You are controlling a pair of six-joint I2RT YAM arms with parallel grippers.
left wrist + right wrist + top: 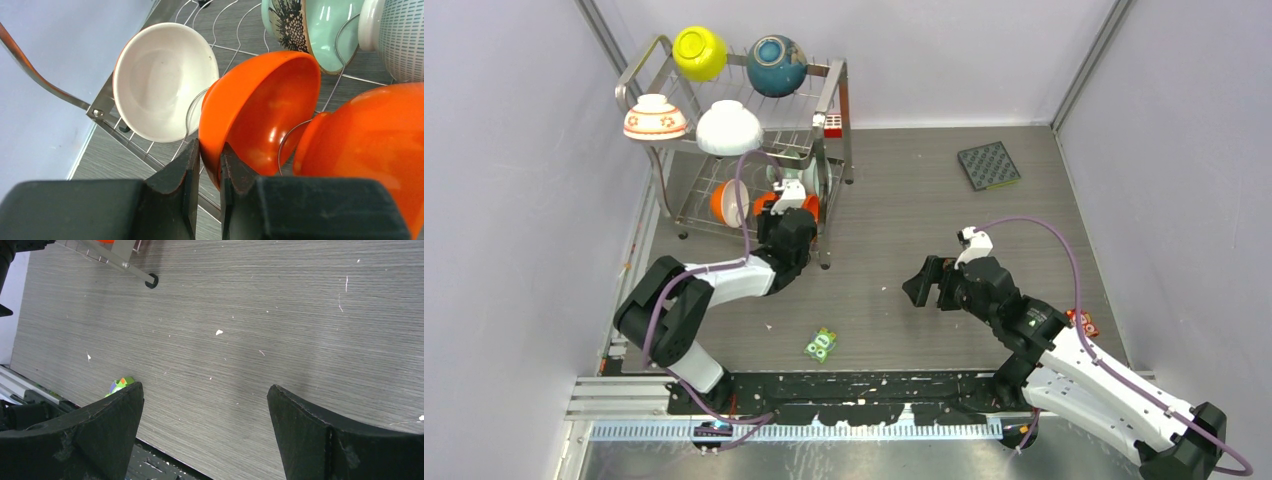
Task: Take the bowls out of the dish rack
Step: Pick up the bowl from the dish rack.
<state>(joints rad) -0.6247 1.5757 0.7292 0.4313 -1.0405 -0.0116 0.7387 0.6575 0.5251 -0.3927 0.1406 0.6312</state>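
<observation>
Left end effector (210, 156): reached into the lower tier of the dish rack (836, 100). Its fingers are nearly together, pinching the rim of an orange bowl (265, 105), 1 finger outside the wall and 1 inside. The bowl stands on edge between the wires, with its mouth toward the wrist camera.

Lower tier, left wrist view:
- A white bowl (160, 80) stands on edge just left of the pinched one.
- A second orange bowl (370, 145) sits just right of it, outer wall toward the camera.
- Behind these are a pale green bowl (325, 30) with a dark plant pattern outside and a white dashed bowl (400, 40), cut off at the frame edge.

Upper tier, top view:
- A yellow bowl (699, 52) and a teal bowl (776, 65) sit at the back.
- A flowered bowl (654, 117) and an upturned white bowl (728, 127) sit mouth-down at the front.
- A red-white block (832, 125) is on the tabletop below, by the back wall at the rack's right side.

Right end effector (204, 390): fingers spread wide, holding nothing, above the bare tabletop (894, 200) and well apart from the rack.

Also on the tabletop: a dark square mat (989, 165) at the far right and a small green packet (821, 344) near the front edge between the 2 arms.
</observation>
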